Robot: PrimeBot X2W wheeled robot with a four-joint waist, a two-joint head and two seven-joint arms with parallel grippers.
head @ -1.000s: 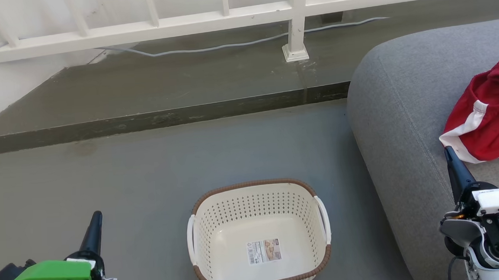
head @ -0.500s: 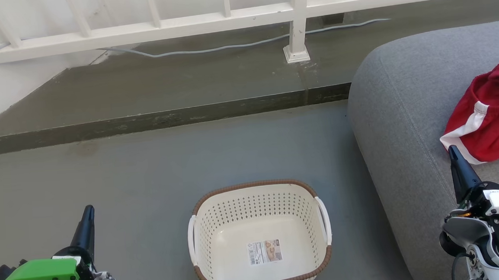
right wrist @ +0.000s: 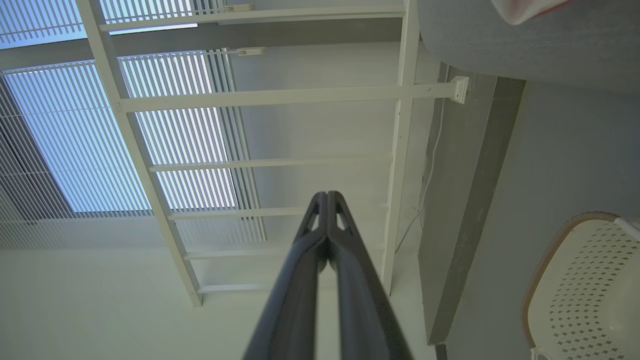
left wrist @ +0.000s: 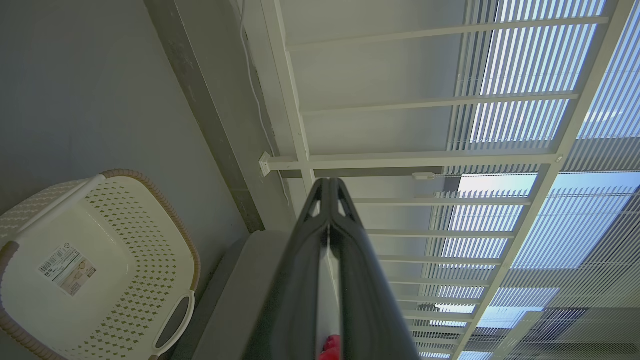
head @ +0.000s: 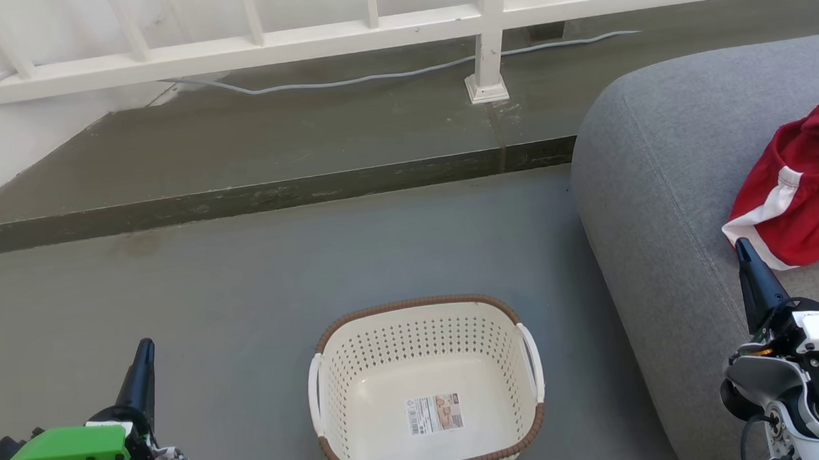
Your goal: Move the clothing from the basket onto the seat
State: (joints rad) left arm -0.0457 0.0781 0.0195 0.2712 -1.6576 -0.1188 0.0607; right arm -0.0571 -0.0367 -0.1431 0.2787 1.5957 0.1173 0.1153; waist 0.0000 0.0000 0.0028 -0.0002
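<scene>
Grey concrete floor [head: 242, 290] runs back to a raised step [head: 272, 192] and a white railing [head: 369, 30], with a pale cable [head: 343, 81] trailing along its foot.

Low at the near left, the left hand [head: 145, 344] is clenched. Its two dark fingers are pressed together into a single point and grasp nothing. It hangs over bare floor, well to the left of the basket [head: 421, 305]. A green cover [head: 68, 453] sits on its wrist, and the bottom edge cuts off the parts below it.

Low at the near right, the right hand [head: 740, 244] is clenched and empty too, fingers tight against each other. Its tip points up at the near white-trimmed hem of the clothing [head: 805, 191]. From the head view I cannot tell whether the tip touches the fabric or stops just short. The bottom edge cuts off its wrist.

Between the two hands the basket stands on the floor, just left of the seat [head: 663, 193]. Its cream bottom shows bare around a small label [head: 433, 413], and its near wall reaches almost to the picture's edge.

The clothing lies crumpled on top of the seat at the far right. The right edge cuts it off, so the number of garments is hard to make out. In the left wrist view a red scrap shows low between the fingers, too small to read. In the right wrist view a pale fold with a red edge pokes in at the top, against the grey upholstery.
</scene>
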